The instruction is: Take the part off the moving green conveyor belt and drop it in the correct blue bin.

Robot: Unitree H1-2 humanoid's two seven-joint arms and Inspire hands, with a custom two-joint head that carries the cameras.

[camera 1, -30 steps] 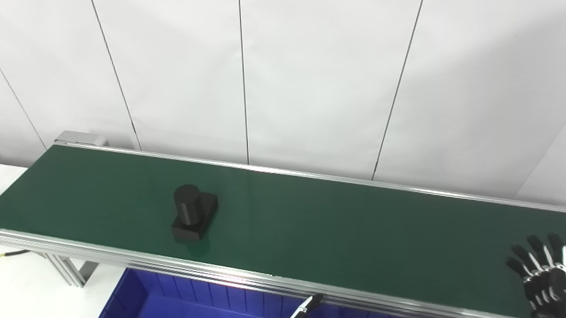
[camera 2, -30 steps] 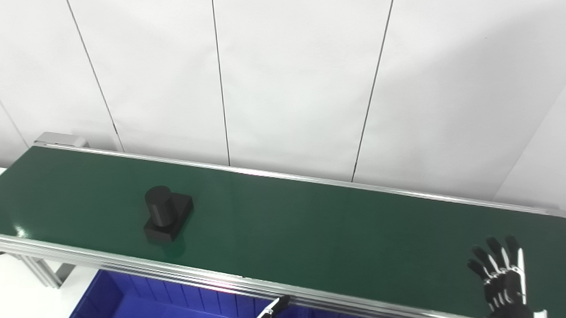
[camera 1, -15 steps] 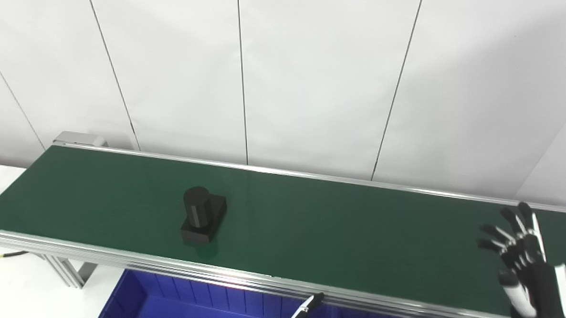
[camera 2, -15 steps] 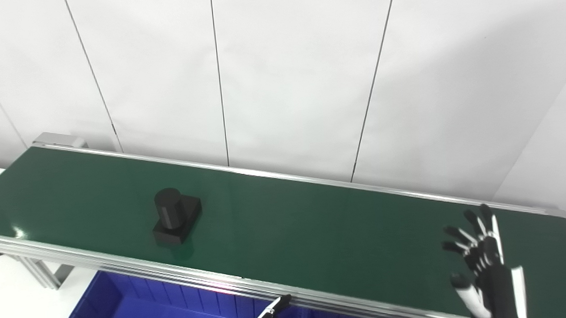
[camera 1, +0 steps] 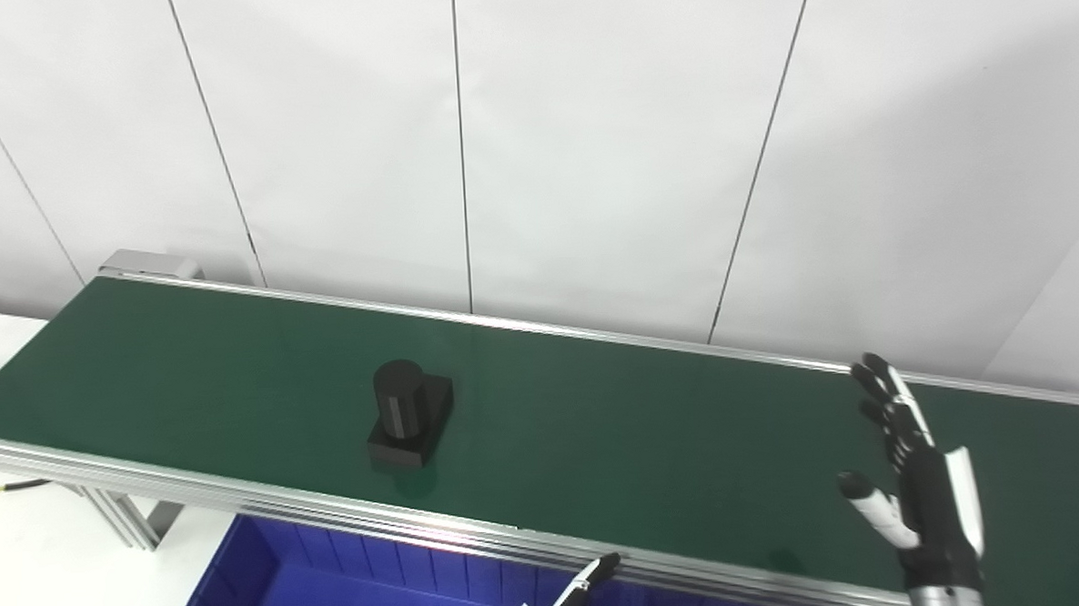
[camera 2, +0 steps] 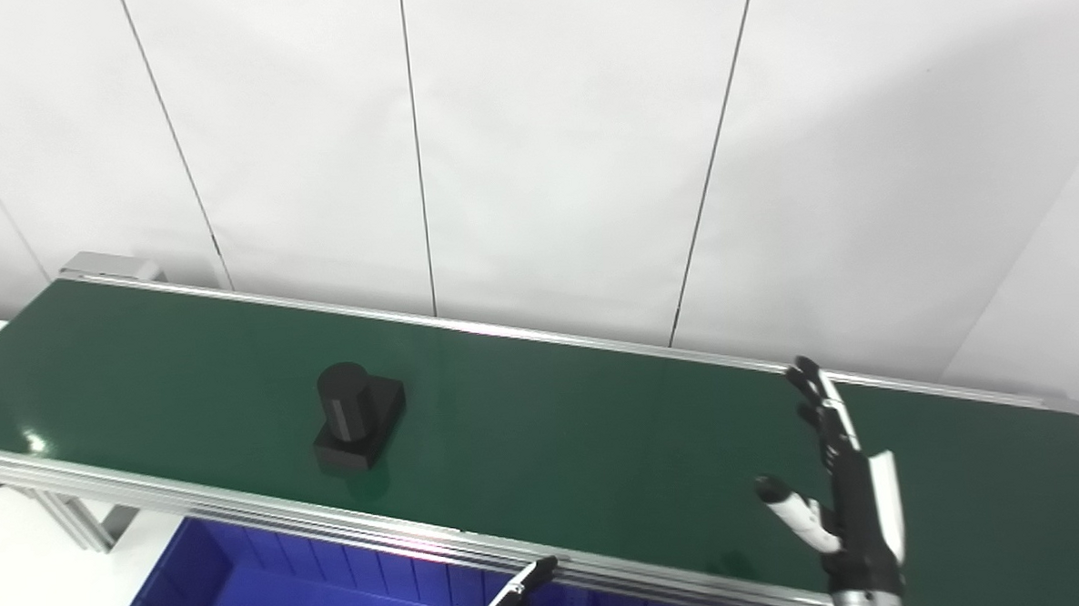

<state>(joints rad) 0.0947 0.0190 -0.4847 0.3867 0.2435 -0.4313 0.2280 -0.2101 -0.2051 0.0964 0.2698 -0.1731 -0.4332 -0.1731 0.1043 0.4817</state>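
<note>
A black part, an upright cylinder on a flat square base, rides on the green conveyor belt left of its middle. My right hand is raised over the belt's right end, open, with its fingers stretched up and the thumb out to the left; it holds nothing and is far to the right of the part. Of my left hand only a black and white fingertip shows at the bottom edge, over the blue bin below the belt's near rail.
An aluminium rail runs along the belt's near edge and another along the far edge. A white panelled wall stands behind. A white table surface and a cable lie at the lower left.
The part has travelled to the right along the belt. My right hand has risen and moved left and away over the belt, turning edge-on with the thumb out. The left fingertip stays put.
</note>
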